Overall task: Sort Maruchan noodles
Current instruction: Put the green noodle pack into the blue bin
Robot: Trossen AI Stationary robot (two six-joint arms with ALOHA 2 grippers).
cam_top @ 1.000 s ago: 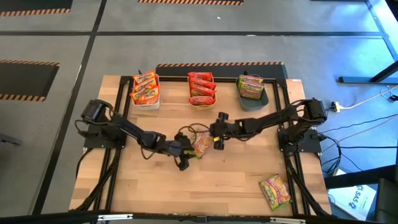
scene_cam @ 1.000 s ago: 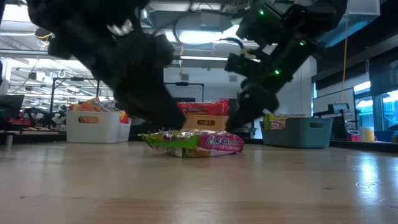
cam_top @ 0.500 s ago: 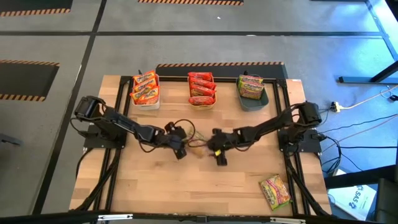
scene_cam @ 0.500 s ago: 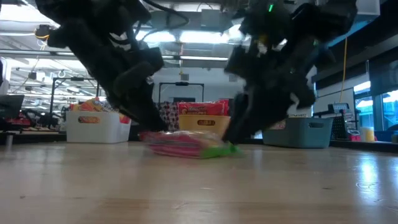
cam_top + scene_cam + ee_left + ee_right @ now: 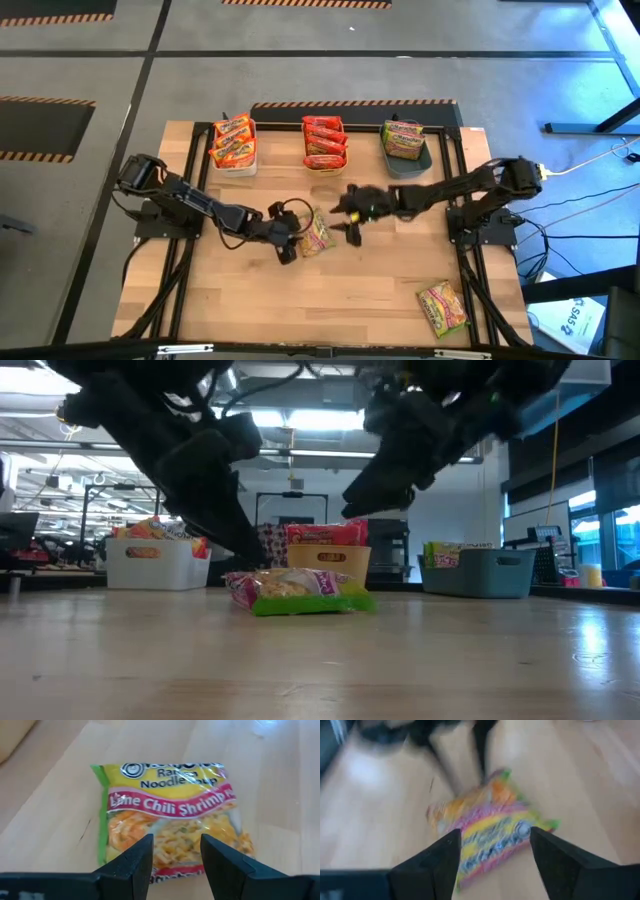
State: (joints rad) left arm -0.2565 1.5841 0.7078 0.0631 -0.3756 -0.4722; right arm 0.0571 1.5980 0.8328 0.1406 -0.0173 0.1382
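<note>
— Where's the left gripper (image 5: 288, 243)?

— Mid-table, fingers parted, holding nothing. A green-edged noodle packet (image 5: 317, 236) lies flat just beside it, front up.

— And the right gripper (image 5: 349, 213)?

— Just past that packet, raised off the wood, fingers apart and empty.

— The rest?

— Along the far edge: white bin (image 5: 233, 163), orange bin (image 5: 325, 160), grey-blue bin (image 5: 408, 162), each holding packets. A stray packet (image 5: 442, 307) lies near the near right corner.

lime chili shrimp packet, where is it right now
In the high view the lime chili shrimp packet lies flat mid-table, between the left gripper and right gripper.
</note>
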